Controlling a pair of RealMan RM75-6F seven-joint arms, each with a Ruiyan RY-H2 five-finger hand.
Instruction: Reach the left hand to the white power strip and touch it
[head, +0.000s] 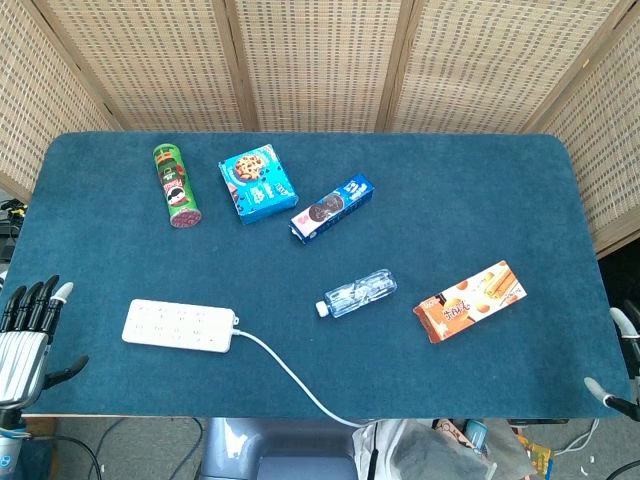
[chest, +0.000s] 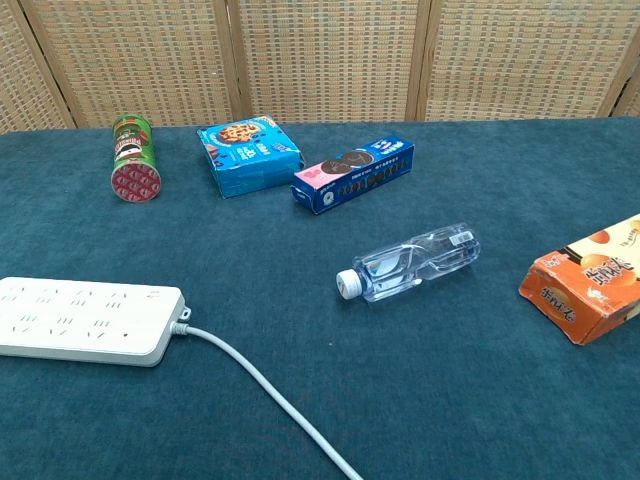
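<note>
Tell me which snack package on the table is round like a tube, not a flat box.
The green chips can, lying on its side at the far left. The light-blue cookie box, dark-blue cookie pack and orange biscuit box are all rectangular.

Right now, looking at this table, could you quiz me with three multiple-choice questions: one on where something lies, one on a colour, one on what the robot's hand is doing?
1. Where does the white power strip lie on the table?
A. Front left, near the left hand
B. Back right corner
C. On top of the orange snack box

2. What colour is the crisp can lying at the back left?
A. Yellow
B. Green
C. Purple

3. What is the left hand doing?
A. Gripping the water bottle
B. Pressing on the power strip
C. Holding nothing, off the table's left edge, apart from the strip

Answers: 1 A, the head view shows the strip at the front left. 2 B, its side is green with a red end. 3 C, bare cloth shows between hand and strip.
</note>
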